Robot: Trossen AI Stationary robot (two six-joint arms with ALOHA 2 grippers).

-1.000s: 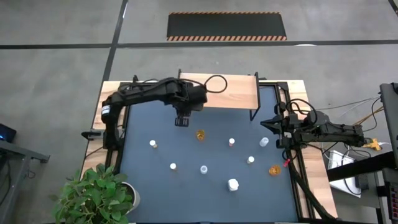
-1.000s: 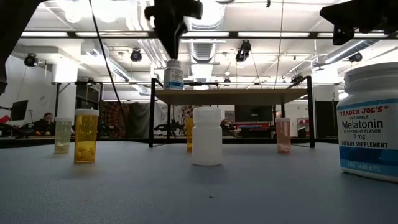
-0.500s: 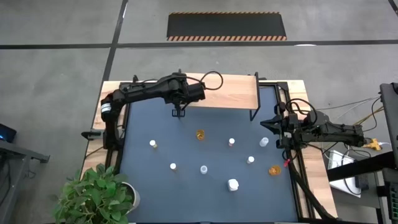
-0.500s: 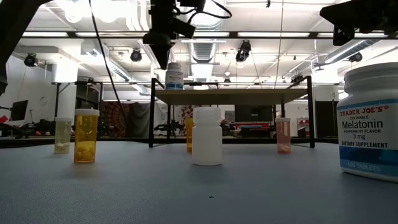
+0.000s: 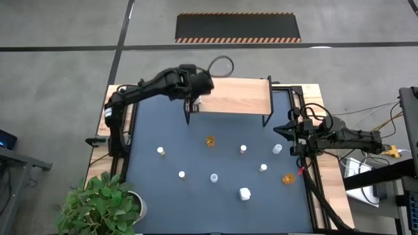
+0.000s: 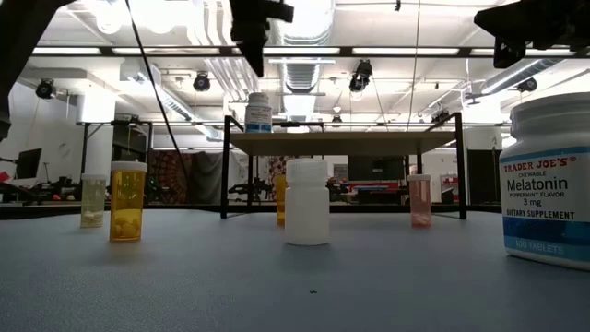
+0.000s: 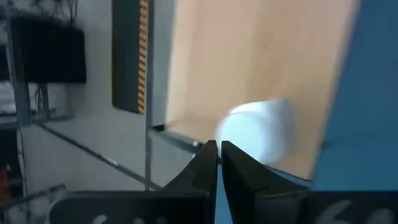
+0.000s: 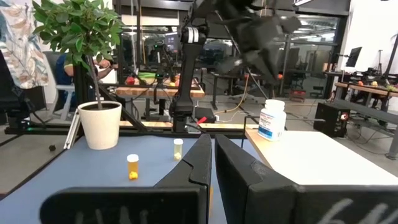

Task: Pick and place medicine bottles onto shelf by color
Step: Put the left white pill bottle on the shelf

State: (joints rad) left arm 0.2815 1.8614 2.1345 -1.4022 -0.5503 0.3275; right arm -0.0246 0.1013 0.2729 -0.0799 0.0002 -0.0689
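The light-wood shelf [image 5: 235, 96] [image 6: 341, 142] stands on black legs at the mat's far edge. One white bottle with a blue label [image 6: 258, 112] [image 8: 272, 121] stands upright on its left end; the left wrist view shows its cap [image 7: 258, 130] from above. My left gripper [image 5: 193, 103] [image 7: 218, 158] hovers shut above that bottle, apart from it. Several small bottles stand on the blue mat: amber [image 5: 210, 141] [image 5: 288, 178], white [image 5: 244, 193], white-capped [image 5: 160, 151] [image 5: 263, 168]. My right gripper [image 5: 279, 131] [image 8: 211, 152] waits shut at the mat's right edge.
Black frame rails run along the mat's left and right sides. A potted plant [image 5: 101, 205] stands off the near left corner. In the low view a large Melatonin bottle [image 6: 547, 180] stands close to the camera at the right, and a white bottle [image 6: 307, 201] stands mid-mat.
My left gripper has moved from over the mat just in front of the shelf toward the far edge and up, and now hangs over the shelf's left end. The white bottle on the shelf has stayed where it was.
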